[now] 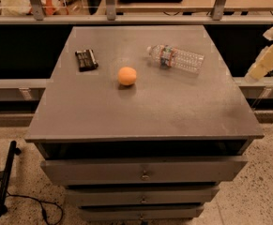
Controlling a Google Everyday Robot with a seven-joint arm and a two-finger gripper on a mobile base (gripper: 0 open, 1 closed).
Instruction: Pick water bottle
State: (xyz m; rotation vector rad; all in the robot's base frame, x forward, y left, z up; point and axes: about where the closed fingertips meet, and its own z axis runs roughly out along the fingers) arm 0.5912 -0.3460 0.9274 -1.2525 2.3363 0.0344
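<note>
Floor, far left: black pole (5, 179) leaning, thin cable (42, 210) trailing from its foot across the speckled floor.

Table (140, 114): grey flat top, three drawers (145, 171) stacked below it, each with a small knob in the middle.

Left rear of table: packet (86, 59), black, flat, lying at a slight angle. Not touching anything else.

Centre, a bit rear of middle: orange (127, 76), round, sitting by itself. It is right of the packet and apart from it.

Right rear of table: bottle (176, 58), clear, ribbed, lying on its side. White cap points left toward the orange, base points right and slightly toward the front. Coloured label band sits near the neck. The bottle is near the orange with a clear gap between them. It rests fully on the table top, inside the right edge. Nothing is touching it.

Far right, off the table: gripper (266, 60), cream-coloured, partly cut off by the frame edge. It sits beyond the table's right edge at about the bottle's height in the picture, well apart from the bottle, in front of the dark gap under the rear rail (140, 19). Cannot tell whether it is spread or closed. It holds nothing visible.
</note>
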